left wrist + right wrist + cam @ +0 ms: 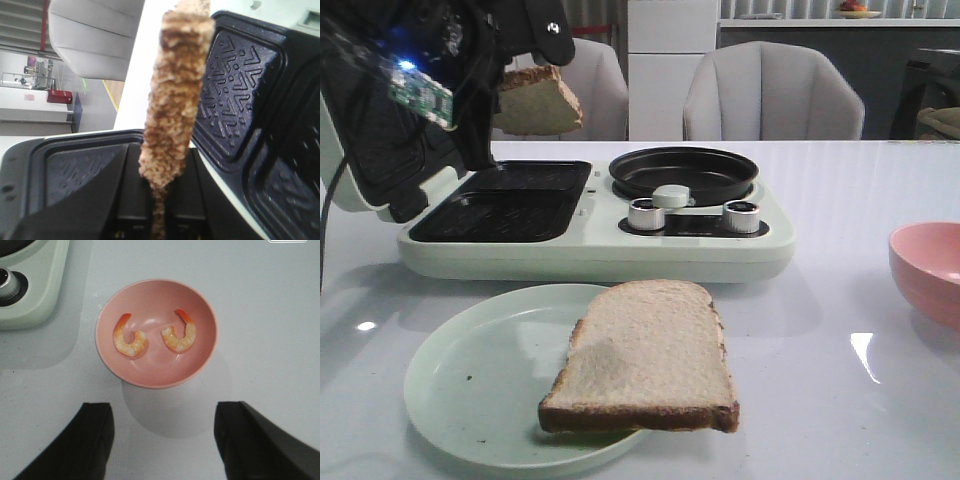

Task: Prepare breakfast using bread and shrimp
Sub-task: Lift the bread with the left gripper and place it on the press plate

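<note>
My left gripper (pixel 505 85) is shut on a bread slice (pixel 537 102) and holds it in the air above the open sandwich maker's black grill plates (pixel 505 203). In the left wrist view the slice (pixel 175 95) shows edge-on, pinched between the fingers (pixel 135 200). A second bread slice (pixel 645 358) lies on the pale green plate (pixel 470 385) at the table's front. Two curled shrimp (pixel 130 337) (pixel 180 334) lie in a pink bowl (pixel 156 371). My right gripper (pixel 162 412) is open and empty, high above the table beside the bowl.
The pale green breakfast maker (pixel 620 250) has a round black pan (pixel 683 172), a pale-green knob (pixel 671 196) and two silver dials (pixel 646 214). Its lid (pixel 375 140) stands open at left. The pink bowl (pixel 930 270) is at the right edge. Chairs (pixel 770 95) stand behind the table.
</note>
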